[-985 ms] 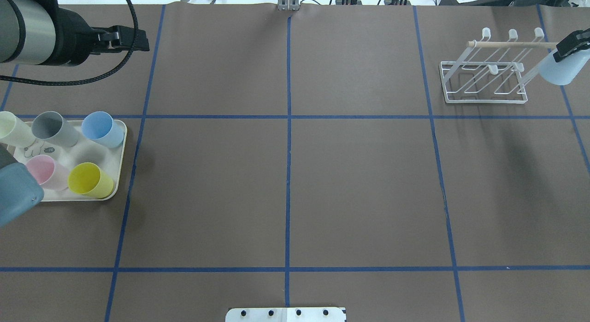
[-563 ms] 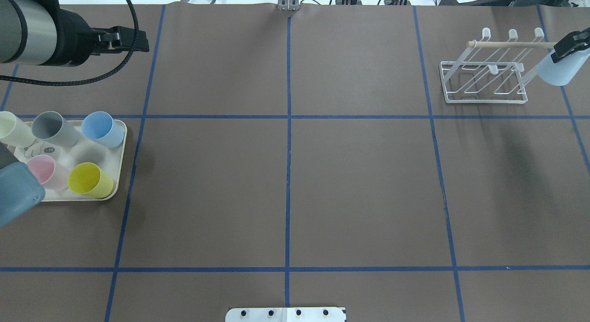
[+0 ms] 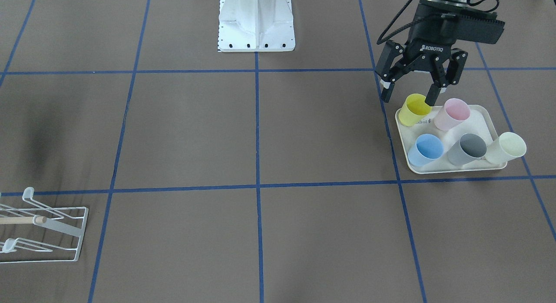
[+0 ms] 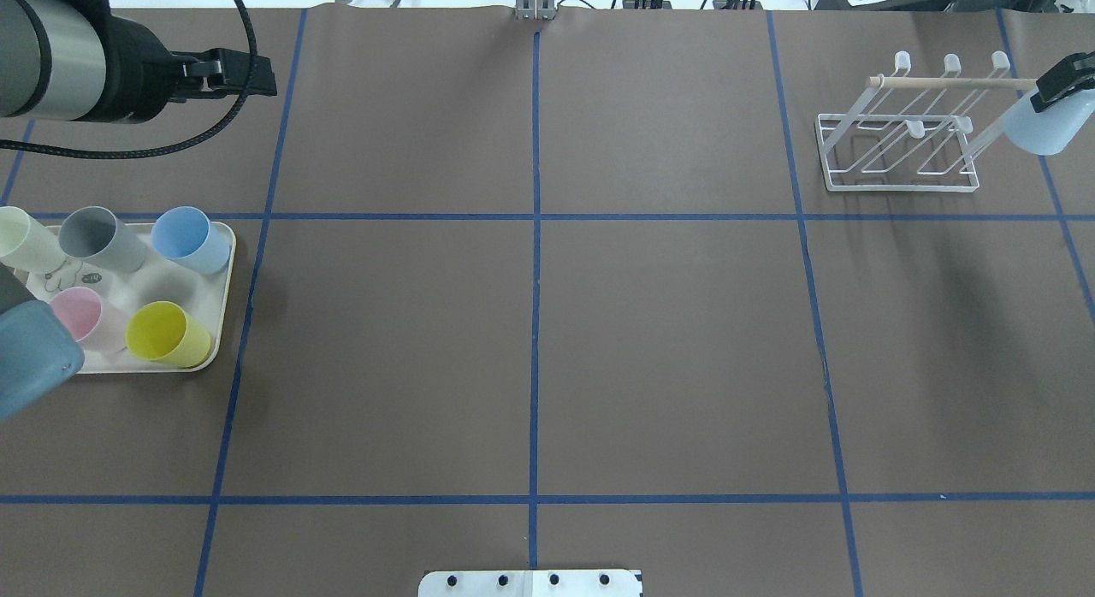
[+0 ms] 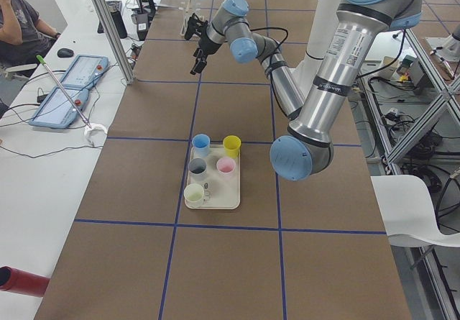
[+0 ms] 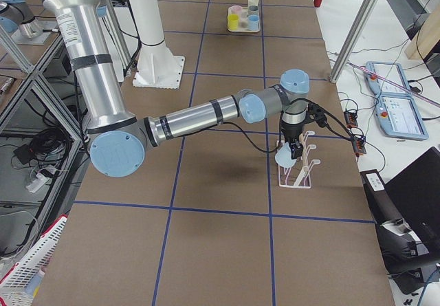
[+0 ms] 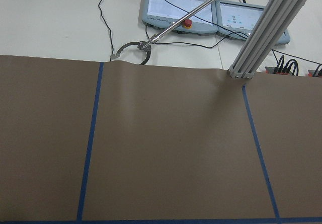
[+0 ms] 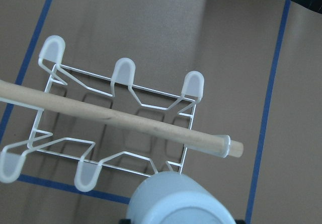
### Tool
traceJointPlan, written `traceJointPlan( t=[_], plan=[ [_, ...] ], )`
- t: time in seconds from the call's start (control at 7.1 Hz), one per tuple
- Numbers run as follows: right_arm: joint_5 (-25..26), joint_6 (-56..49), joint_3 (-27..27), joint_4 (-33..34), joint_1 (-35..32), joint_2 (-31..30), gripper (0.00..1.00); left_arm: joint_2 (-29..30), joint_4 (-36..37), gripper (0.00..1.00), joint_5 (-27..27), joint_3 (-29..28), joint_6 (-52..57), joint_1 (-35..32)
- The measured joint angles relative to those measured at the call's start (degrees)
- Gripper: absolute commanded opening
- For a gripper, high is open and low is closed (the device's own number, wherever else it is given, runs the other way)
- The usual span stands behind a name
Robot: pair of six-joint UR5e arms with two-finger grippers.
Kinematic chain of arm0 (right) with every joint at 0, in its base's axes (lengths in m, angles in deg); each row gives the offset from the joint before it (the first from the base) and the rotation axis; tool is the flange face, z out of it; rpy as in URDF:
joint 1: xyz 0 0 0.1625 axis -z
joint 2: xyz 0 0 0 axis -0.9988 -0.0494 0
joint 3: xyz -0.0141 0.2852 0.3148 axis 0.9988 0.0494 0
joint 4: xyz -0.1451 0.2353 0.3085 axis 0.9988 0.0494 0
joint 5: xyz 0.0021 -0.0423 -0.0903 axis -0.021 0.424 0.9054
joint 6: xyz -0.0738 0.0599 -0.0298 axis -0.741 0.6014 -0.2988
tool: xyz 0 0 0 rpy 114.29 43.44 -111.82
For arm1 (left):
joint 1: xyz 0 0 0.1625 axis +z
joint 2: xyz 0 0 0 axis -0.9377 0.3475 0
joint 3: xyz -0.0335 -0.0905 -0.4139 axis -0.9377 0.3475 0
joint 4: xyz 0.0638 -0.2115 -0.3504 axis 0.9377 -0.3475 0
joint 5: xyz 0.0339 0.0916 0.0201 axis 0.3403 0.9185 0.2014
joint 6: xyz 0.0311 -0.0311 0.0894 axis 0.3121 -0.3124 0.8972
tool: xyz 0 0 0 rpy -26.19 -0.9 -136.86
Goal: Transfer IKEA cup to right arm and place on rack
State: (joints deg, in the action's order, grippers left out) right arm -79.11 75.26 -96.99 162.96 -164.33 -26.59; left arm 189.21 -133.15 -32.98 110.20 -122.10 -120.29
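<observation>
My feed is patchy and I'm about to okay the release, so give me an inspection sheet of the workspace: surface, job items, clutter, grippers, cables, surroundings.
Surface: brown paper table cover with a blue tape grid, lying flat.
Job's things: pale blue plastic cup held at the dowel end of the white wire drying rack; whether it is on a peg, cannot tell.
Clutter: cream tray holding a yellow cup, pink cup, blue cup, grey cup and cream cup.
Grippers: right gripper shut on the pale blue plastic cup; left gripper open, above bare table beside the tray.
Cables: black cable loops at the left wrist.
Surroundings: seated person at a side desk with two pendants.
</observation>
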Motion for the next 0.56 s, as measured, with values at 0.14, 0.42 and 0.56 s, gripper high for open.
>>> traceJointPlan(
  t=[0.14, 0.42, 0.56],
  plan=[
    [0.0, 0.0, 0.6, 0.0, 0.0, 0.6, 0.16, 0.0, 0.0, 1.0, 0.0, 0.0, 0.0, 0.0],
    [0.1, -0.1, 2.1, 0.0, -0.1, 1.9, 0.16, 0.0, 0.0, 1.0, 0.0, 0.0, -0.1, 0.0],
    [0.1, -0.1, 2.4, 0.0, 0.0, 2.1, 0.16, 0.0, 0.0, 1.0, 0.0, 0.0, -0.1, 0.0]
  ],
)
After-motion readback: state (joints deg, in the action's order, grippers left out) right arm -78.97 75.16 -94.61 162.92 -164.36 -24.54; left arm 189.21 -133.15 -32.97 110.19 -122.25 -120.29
